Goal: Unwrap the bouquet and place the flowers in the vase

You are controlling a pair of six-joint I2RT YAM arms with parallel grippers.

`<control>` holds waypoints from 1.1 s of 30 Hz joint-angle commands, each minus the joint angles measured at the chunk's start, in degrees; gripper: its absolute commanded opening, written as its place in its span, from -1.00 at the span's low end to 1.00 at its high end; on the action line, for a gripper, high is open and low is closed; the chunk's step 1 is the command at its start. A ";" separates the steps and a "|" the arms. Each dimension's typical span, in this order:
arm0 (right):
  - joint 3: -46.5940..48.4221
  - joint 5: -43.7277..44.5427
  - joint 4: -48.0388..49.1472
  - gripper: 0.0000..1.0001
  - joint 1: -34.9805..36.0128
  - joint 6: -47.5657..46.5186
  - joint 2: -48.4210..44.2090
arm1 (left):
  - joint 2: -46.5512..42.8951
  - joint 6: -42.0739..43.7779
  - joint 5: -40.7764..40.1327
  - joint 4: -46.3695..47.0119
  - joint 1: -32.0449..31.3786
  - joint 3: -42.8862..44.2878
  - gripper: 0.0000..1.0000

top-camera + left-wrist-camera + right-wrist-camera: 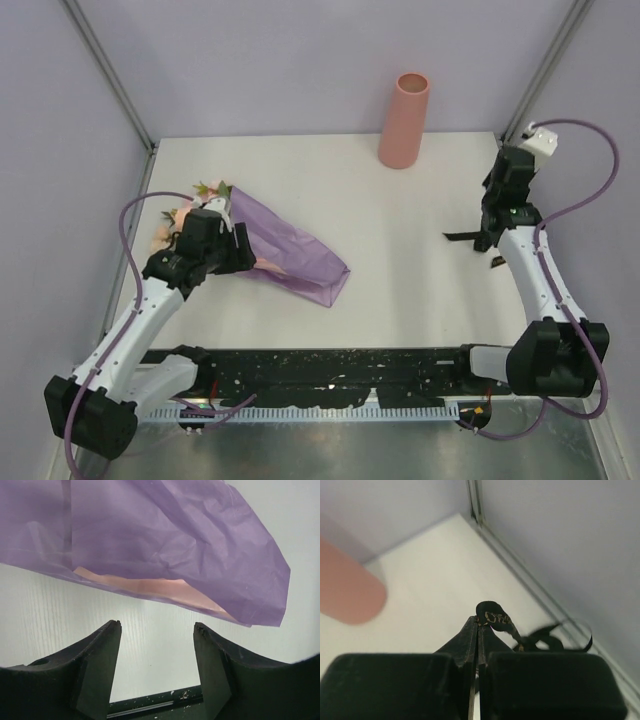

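The bouquet lies on its side at the left of the table, its purple wrapping paper (295,255) loose with a pink sheet (155,587) under it. Pale pink and peach flowers (180,212) poke out at the far left end. My left gripper (240,250) sits over the table just in front of the bundle. In the left wrist view the left gripper (157,626) is open, with only bare table between its fingers and the paper just beyond them. My right gripper (478,621) is shut on the black gold-lettered ribbon (496,617), held above the table at the right (462,236). The salmon-pink vase (404,120) stands upright at the back.
The white table (400,280) is enclosed by lilac walls and metal corner posts (545,70). A black rail (330,365) runs along the near edge between the arm bases. The vase (345,592) appears blurred at the left of the right wrist view.
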 commanded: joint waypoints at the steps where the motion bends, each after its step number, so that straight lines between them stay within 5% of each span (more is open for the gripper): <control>1: -11.83 -3.84 1.41 -0.90 -2.19 14.37 -2.01 | -2.98 1.96 4.70 -1.49 0.17 -2.70 0.35; 5: -17.56 -7.63 1.59 -0.86 -3.87 17.37 0.80 | -6.40 1.35 4.53 -1.23 0.17 -5.08 0.54; 8: -17.47 -11.31 -1.03 -0.76 -4.40 17.47 2.82 | -8.34 0.38 3.22 -0.70 0.08 -6.48 0.99; 13: -19.31 -21.77 1.14 -0.89 -4.40 19.82 3.10 | -11.15 -2.08 -3.10 -1.31 0.17 -7.89 0.99; 16: -20.55 -37.45 10.54 -0.89 -3.53 24.92 3.00 | -13.35 -3.05 -7.59 -2.11 0.17 -8.42 0.99; 25: -3.52 -50.33 13.35 -0.89 10.62 26.96 9.67 | -17.93 -3.14 -9.18 -0.88 0.17 -9.39 0.97; 29: 11.77 -55.18 8.64 -0.89 11.07 25.73 16.34 | -16.87 -3.05 -8.83 -1.32 0.17 -8.86 0.97; 33: 23.22 -50.09 -0.78 -0.89 9.15 19.14 19.53 | -16.17 -2.61 -9.36 -2.28 0.17 -7.55 0.97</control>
